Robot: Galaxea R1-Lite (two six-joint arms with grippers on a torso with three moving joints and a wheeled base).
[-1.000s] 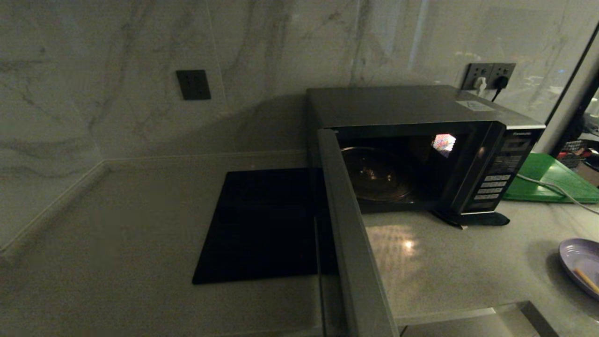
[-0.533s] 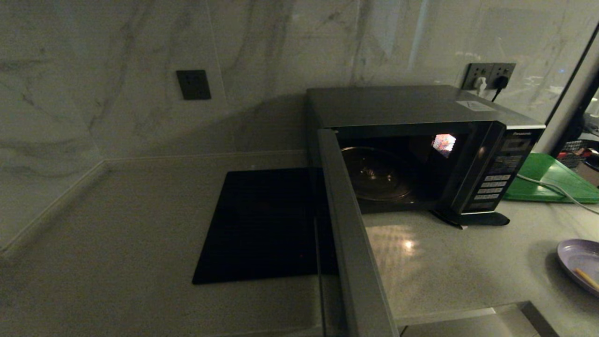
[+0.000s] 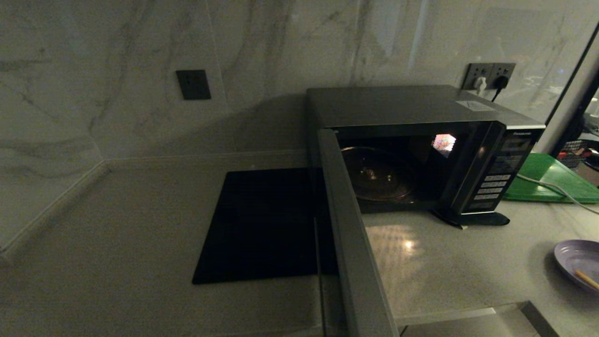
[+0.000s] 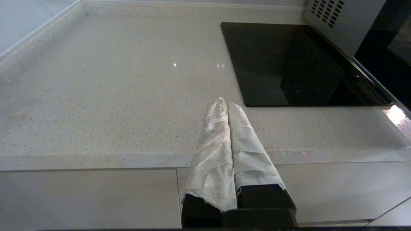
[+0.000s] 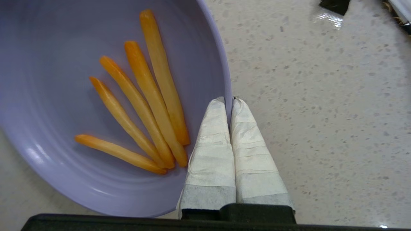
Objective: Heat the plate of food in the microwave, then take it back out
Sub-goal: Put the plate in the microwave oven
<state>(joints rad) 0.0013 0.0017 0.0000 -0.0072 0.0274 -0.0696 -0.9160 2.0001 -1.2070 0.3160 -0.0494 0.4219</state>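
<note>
Lavender plate (image 5: 64,179) looks rigid, light and slick, so the right gripper (image 5: 228,101), clamped on its thin rim, likely needs level carrying; left gripper (image 4: 223,104) closed, empty.

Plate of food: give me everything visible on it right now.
The round, shallow, pale lavender plate of food, smooth and slightly glossy, holds five thin orange-yellow sticks fanned out across its base. The right end effector is closed on its rim, one taped finger inside the wall and one outside. In the head view the plate sits at the right edge of the speckled pale countertop, well clear of the open silver-grey microwave. Whether it rests on or is lifted off the counter cannot be told.
</note>
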